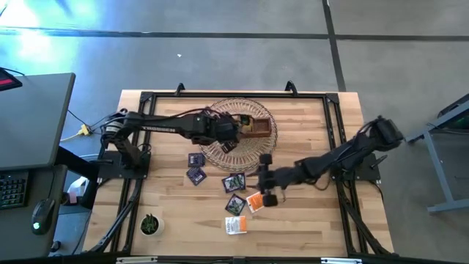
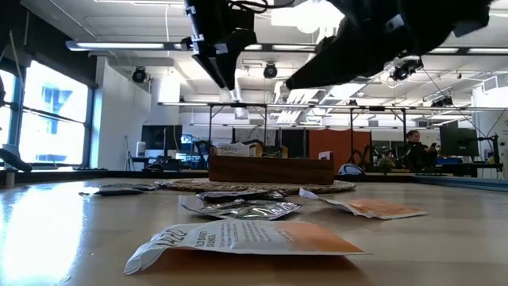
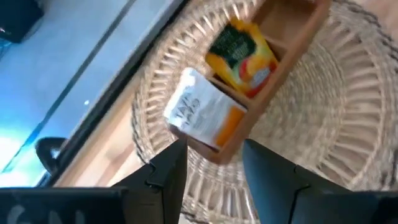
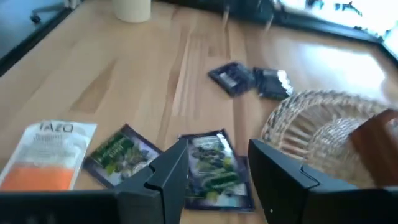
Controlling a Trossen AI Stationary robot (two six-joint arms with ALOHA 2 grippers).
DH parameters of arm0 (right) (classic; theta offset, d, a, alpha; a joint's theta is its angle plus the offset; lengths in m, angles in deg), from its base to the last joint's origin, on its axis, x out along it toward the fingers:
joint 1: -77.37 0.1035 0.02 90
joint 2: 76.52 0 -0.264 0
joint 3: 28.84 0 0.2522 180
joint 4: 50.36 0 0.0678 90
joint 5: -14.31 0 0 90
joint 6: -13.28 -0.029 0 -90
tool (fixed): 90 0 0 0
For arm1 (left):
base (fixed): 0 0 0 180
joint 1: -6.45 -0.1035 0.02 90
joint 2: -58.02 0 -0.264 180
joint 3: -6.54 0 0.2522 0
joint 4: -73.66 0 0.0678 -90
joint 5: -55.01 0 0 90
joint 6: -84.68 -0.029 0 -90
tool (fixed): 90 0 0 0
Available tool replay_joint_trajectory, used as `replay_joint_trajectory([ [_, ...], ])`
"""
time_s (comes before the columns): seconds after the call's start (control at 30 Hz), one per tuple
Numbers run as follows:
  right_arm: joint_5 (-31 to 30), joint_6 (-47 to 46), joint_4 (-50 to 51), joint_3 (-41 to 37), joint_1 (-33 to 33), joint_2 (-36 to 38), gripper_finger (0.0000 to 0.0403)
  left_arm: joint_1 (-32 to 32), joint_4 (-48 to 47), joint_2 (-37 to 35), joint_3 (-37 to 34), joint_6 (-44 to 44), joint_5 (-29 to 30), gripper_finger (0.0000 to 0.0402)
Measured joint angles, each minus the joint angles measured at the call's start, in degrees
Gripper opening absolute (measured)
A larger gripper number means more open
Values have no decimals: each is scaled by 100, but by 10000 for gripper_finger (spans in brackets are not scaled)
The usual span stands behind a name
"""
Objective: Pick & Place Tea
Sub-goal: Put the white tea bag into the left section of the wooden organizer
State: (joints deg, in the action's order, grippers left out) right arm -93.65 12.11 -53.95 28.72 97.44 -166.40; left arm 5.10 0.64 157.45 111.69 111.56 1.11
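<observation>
My left gripper (image 1: pixel 233 138) (image 3: pixel 214 149) hovers open over the wicker basket (image 1: pixel 238 130), just above the near end of the brown wooden box (image 3: pixel 273 68). Two sachets lie in the box, a white-and-orange one (image 3: pixel 202 115) and a green-and-orange one (image 3: pixel 242 53). My right gripper (image 1: pixel 262 180) (image 4: pixel 217 168) is open and held low over the table. Its fingers point towards a dark green-purple sachet (image 4: pixel 214 165) (image 1: pixel 234 182) without touching it. Several more sachets lie flat on the table: dark ones (image 1: pixel 195 167), another dark one (image 1: pixel 235 204), an orange one (image 1: pixel 255 199) and a white-and-orange one (image 1: pixel 236 225).
The basket sits at the table's far middle with the box inside it. A small potted plant (image 1: pixel 150 224) stands at the near left corner. A black frame (image 1: pixel 220 95) runs round the table's edges. Bare wood lies near the right and left edges.
</observation>
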Motion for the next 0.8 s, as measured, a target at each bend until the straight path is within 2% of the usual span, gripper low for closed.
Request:
replay_joint_trajectory([
  [0.23, -477, -1049, 1513, 1356, 433, -799, 141, -4, -263, -13, 8, 12, 189, 152],
  [0.37, -745, -1951, 2475, 1900, 664, -1092, 140, -4, -289, -11, 8, 17, 410, 152],
  [0.6, -863, -3122, 3010, 2108, 980, -1343, 140, -4, -564, -11, 8, 144, 761, 152],
  [0.8, -1084, -3032, 3085, 2098, 1182, -1681, 140, -4, -891, -8, 8, 353, 901, 152],
])
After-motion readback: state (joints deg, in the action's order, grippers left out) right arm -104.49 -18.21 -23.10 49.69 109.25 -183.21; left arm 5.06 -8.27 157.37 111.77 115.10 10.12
